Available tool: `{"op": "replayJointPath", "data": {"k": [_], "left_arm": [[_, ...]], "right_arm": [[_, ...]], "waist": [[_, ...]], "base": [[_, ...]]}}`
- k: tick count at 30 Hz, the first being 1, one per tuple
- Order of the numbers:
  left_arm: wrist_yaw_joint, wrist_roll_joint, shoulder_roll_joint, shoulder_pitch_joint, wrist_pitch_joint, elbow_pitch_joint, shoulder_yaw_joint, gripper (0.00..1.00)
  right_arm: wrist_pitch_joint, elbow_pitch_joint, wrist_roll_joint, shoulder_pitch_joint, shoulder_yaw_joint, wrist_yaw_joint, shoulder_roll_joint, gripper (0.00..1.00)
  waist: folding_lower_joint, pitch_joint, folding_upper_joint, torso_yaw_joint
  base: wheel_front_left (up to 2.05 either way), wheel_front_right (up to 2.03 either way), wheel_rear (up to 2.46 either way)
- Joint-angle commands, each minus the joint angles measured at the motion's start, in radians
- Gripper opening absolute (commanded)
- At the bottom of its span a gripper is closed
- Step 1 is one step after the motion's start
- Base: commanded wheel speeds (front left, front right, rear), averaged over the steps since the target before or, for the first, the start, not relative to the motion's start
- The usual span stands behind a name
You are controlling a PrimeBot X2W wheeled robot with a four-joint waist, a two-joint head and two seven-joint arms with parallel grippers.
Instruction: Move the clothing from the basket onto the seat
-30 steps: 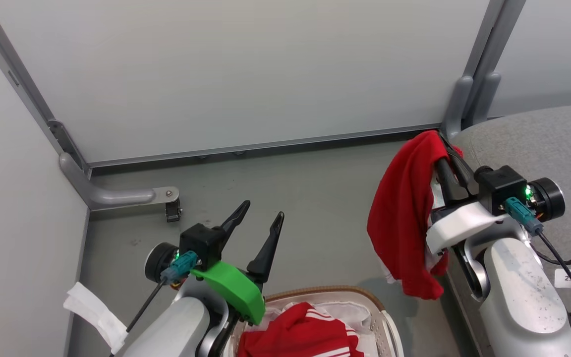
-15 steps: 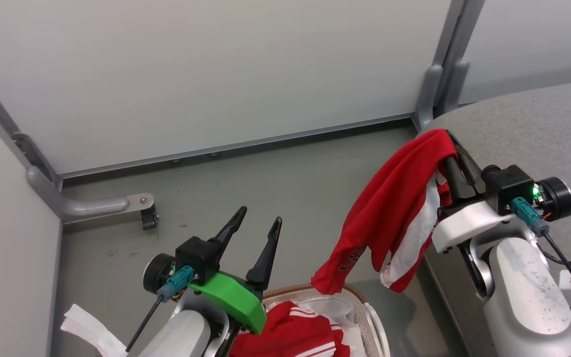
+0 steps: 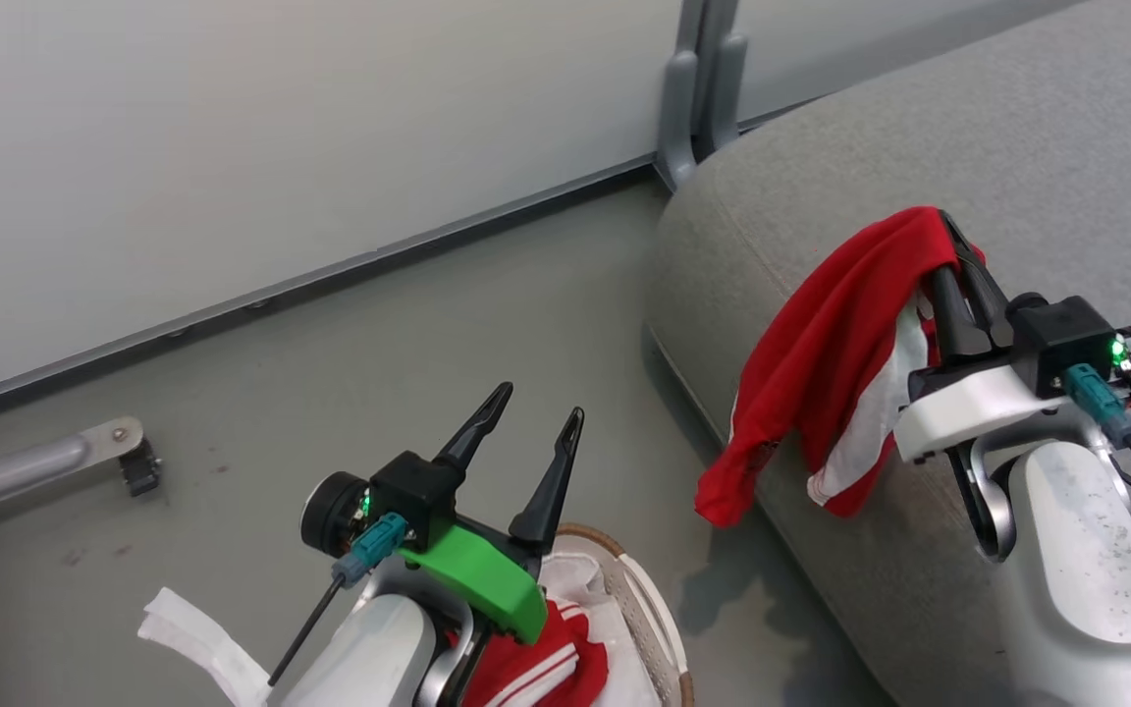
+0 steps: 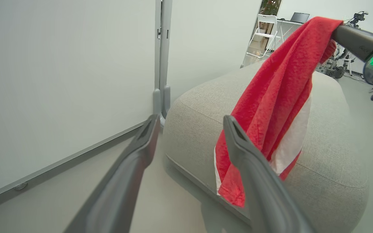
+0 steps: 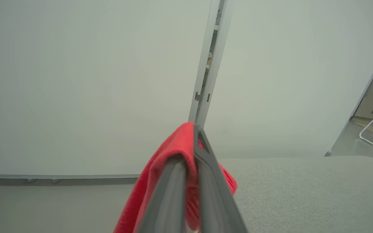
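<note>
A red garment with a white stripe (image 3: pixel 826 378) hangs from my right gripper (image 3: pixel 946 228), which is shut on its top fold. It dangles over the near left corner of the grey seat (image 3: pixel 919 128), its lower end below the cushion's edge. The same garment (image 4: pixel 270 106) drapes before the seat (image 4: pixel 332 142) in the left wrist view, and its fold (image 5: pixel 170 155) sits clamped between the fingers in the right wrist view. My left gripper (image 3: pixel 534 417) stands open above the basket (image 3: pixel 649 614), holding nothing. A second red piece of clothing (image 3: pixel 536 668) lies in the basket on the white lining.
Pale partition panels (image 3: pixel 281 128) with grey posts (image 3: pixel 698 88) wall off the far side. A grey panel foot with a caster (image 3: pixel 55 462) lies on the floor at the left. Bare grey floor (image 3: pixel 379 344) stretches between basket, wall and seat. A white chair (image 4: pixel 264 32) stands beyond the seat.
The head view has swung right, bringing much more of the seat in. My right gripper, still shut on the garment, now holds it over the seat's corner instead of beside it.
</note>
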Motion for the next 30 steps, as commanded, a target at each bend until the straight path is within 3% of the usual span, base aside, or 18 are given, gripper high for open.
{"op": "replayJointPath", "data": {"k": [1,13,24,30], "left_arm": [[-0.006,0.012,0.001,-0.018,0.0,0.007,0.004,1.0],[-0.019,0.043,0.026,-0.072,-0.001,0.039,-0.023,1.0],[-0.022,0.059,0.044,-0.124,0.003,0.016,-0.044,1.0],[-0.016,0.067,0.061,-0.153,0.012,0.005,-0.046,1.0]], "right_arm": [[-0.005,-0.008,0.014,-0.018,-0.008,-0.001,-0.003,0.0],[-0.005,-0.031,0.063,-0.025,-0.057,-0.001,-0.002,0.0],[-0.005,-0.015,-0.015,-0.175,-0.1,-0.001,-0.005,0.0],[-0.005,0.034,-0.066,-0.388,-0.158,-0.001,-0.101,0.0]], "waist": [[0.0,0.082,-0.0001,-0.111],[0.0,0.172,-0.0001,-0.196],[0.0,0.284,-0.0001,-0.157],[0.0,0.359,-0.0001,-0.11]], "base": [[0.0,0.0,0.0],[0.0,0.0,0.0],[0.0,0.0,0.0],[0.0,0.0,0.0]]}}
